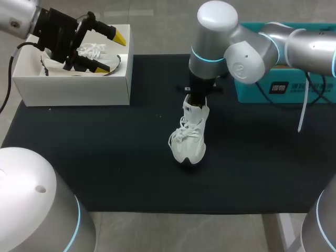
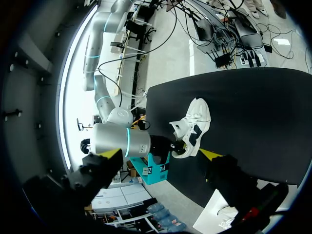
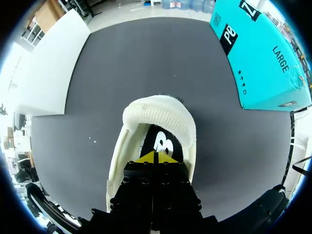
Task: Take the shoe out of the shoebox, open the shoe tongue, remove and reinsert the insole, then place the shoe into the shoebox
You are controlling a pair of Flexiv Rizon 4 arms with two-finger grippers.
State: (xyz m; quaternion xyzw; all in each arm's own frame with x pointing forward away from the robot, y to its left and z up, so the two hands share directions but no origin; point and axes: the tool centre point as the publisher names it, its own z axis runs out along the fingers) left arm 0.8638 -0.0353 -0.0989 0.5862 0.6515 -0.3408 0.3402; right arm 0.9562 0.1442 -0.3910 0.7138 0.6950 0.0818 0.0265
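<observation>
Right wrist view: end effector (image 3: 155, 157) inside shoe (image 3: 161, 114)

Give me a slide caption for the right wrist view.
Right gripper, tips together, inside the white shoe opening over the insole, on a black mat with a teal box nearby.

Visible in the head view below the right arm (image 1: 231, 47): the right gripper (image 3: 155, 157) and the heel end of the white shoe (image 1: 190, 139), mid-mat (image 1: 105, 157). Partly covered by the left gripper (image 1: 111, 53) at 10 o'clock: a second shoe (image 1: 89, 51) inside the white box (image 1: 73, 86). Cut off at 2 o'clock by the edge and that arm: the teal box (image 1: 249, 93). From the right wrist, toe end buried under the gripper's black body; cannot tell of anything thin pinched between its closed tips.
</observation>
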